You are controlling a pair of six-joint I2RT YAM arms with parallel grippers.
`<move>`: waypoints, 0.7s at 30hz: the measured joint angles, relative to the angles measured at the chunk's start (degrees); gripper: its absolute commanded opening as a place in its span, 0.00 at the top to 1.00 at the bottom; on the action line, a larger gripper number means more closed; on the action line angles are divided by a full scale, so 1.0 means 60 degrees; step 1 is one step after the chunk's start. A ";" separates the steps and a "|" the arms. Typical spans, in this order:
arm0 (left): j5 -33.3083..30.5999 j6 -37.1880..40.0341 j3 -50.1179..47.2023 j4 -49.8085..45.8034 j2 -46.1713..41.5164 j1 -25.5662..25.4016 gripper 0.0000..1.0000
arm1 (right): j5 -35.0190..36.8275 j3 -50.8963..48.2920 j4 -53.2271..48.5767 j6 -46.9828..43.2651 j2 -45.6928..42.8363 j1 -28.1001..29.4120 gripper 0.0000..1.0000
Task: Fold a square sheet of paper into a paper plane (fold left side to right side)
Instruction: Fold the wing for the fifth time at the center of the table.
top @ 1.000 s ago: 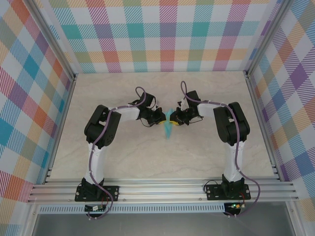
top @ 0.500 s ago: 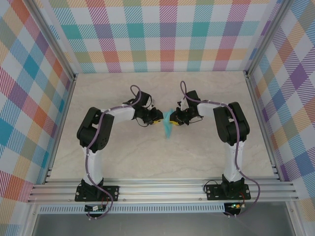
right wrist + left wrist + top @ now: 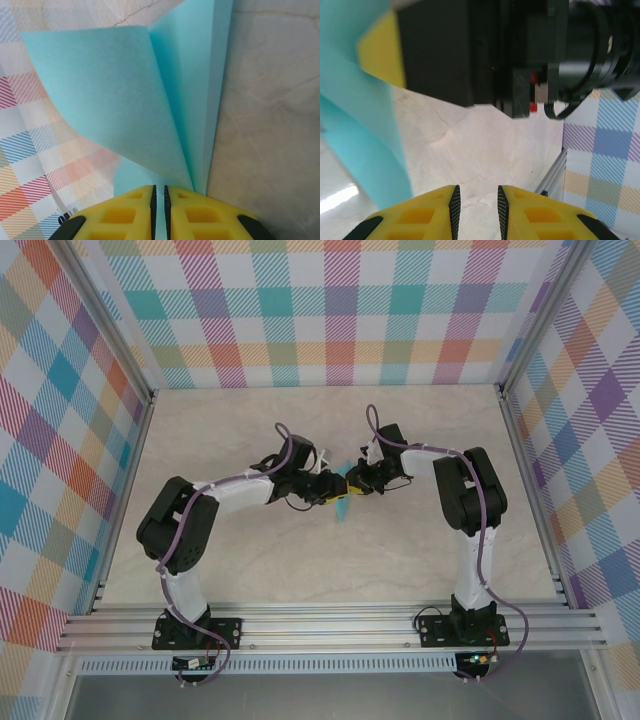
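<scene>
Moved since a second ago: the left arm's elbow, swung out to the left and nearer the base rail. The right arm is unchanged.

Item 1, left gripper (image 3: pixel 327 493): mid-table, pointing right, just beside the paper. In its wrist view the left gripper (image 3: pixel 476 212) shows two yellow fingers (image 3: pixel 420 217) parted by a narrow gap, with nothing between them and bare table (image 3: pixel 470 145) beyond.

Item 2, right gripper (image 3: pixel 353 482): facing the left one from the right, close to it. In its own wrist view the right gripper (image 3: pixel 159 200) has jaws all but closed, pinching the folded layers of paper at their near end.

Item 3, turquoise paper (image 3: pixel 343 504): a narrow folded strip held off the table between the two grippers. The turquoise paper (image 3: pixel 150 100) fans into several layers (one flap curls leftward). From the left wrist the turquoise paper (image 3: pixel 365 145) hangs at the left edge, apart from the left fingers.
</scene>
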 measured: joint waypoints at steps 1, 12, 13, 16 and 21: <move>0.0047 -0.0062 0.0040 0.0106 0.0142 -0.0109 0.73 | 0.0000 0.0000 -0.0004 0.0000 0.0000 0.0000 0.86; -0.0055 -0.0262 0.0153 0.0131 0.1045 -0.0324 0.75 | 0.0000 0.0007 -0.0022 -0.0004 0.0004 0.0000 0.86; -0.0066 -0.0266 0.0153 0.0131 0.1045 -0.0324 0.75 | 0.0000 0.0007 -0.0022 -0.0004 0.0004 0.0000 0.86; -0.0087 -0.0310 0.0149 0.0127 0.1045 -0.0324 0.75 | 0.0000 0.0007 -0.0022 -0.0004 0.0004 0.0000 0.86; -0.0168 -0.0415 0.0127 0.0127 0.1045 -0.0324 0.76 | 0.0007 0.0025 -0.0036 -0.0004 0.0004 0.0000 0.86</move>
